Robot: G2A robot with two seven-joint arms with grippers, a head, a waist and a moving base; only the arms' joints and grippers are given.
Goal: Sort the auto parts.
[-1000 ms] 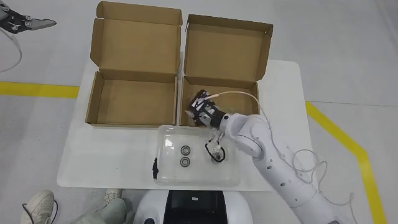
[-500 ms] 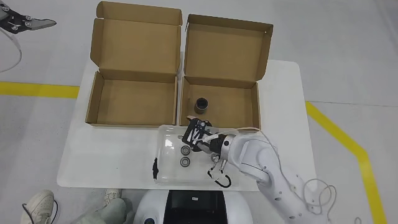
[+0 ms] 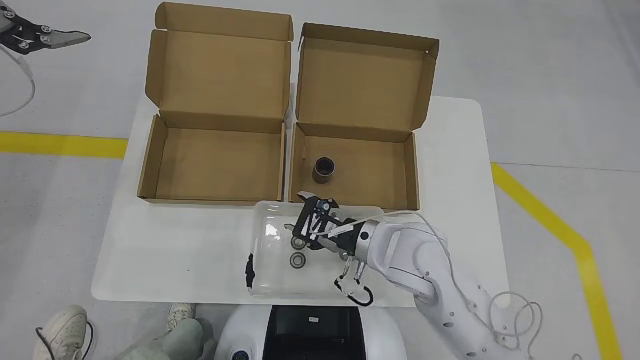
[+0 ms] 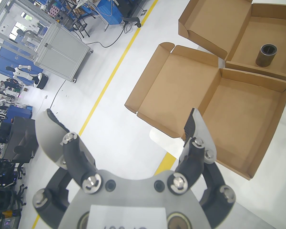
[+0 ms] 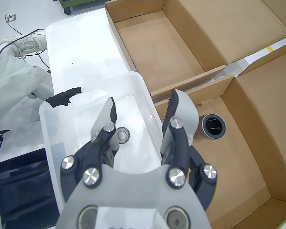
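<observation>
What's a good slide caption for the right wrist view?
Open right gripper over a clear bin holding a bearing, beside a cardboard box containing a black cylinder.

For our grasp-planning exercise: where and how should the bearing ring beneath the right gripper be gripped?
Probably across its outer rim, from straight above: the bearing ring lies flat, hole up, in the clear tray, so the open right gripper can straddle it.
</observation>
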